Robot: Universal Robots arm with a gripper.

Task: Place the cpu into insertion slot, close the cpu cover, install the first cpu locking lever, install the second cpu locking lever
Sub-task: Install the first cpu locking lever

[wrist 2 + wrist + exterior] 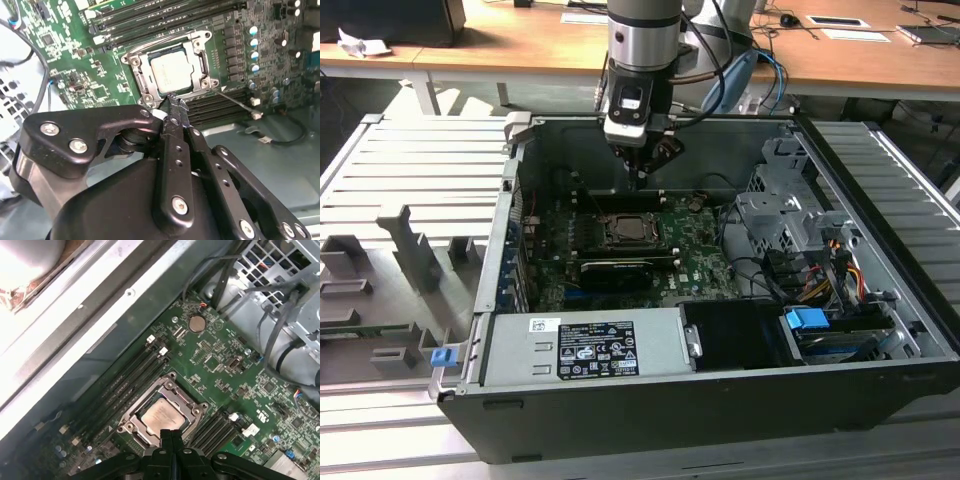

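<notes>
**While the cpu is sitting in the insertion slot, the gripper is hanging closed well above the board**

Cpu is lying flat in the slot, silver face showing through the window of the cpu cover. The cover is lying down flat around it. A thin wire lever is running out from one cover corner across the memory slots, which are flanking the socket on two sides.

Socket is sitting mid-motherboard, well apart from the walls of the computer case, which is lying open side up. A long black card is sitting just beside the socket. The power supply is filling the near edge. The drive cage and its cables are crowding the exterior view's right.

The arm is coming straight down into the case near its far wall. In both wrist views the fingertips are pressing together with nothing between them, well above the cover's rim. They're not touching it.
</notes>
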